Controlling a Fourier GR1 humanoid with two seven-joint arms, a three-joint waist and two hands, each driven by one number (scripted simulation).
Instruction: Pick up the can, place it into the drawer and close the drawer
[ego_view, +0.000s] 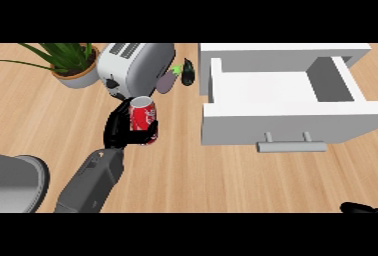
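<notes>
Left hand (122, 129) upright, fingers (150, 131) curled round red can (143, 118), forearm angled up-right

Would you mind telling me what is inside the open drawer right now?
The drawer shows only its bare white floor and walls. The can is outside it, held in the left hand. The front wall hides the floor just behind it.

View: one only, the head view — nothing is shared with a second camera.
Position: above the tabletop (221, 175), at the robot's head.
Facing: steeply down and forward, away from the robot.
Nearness: close enough that the tabletop fills the view edge to edge.
Lower edge: the left forearm (92, 182) enters here, nearest the camera.
Upper edge: plant (70, 57), toaster (133, 62) and open drawer (284, 120) lie farthest — the drawer's inside shows from above.
</notes>
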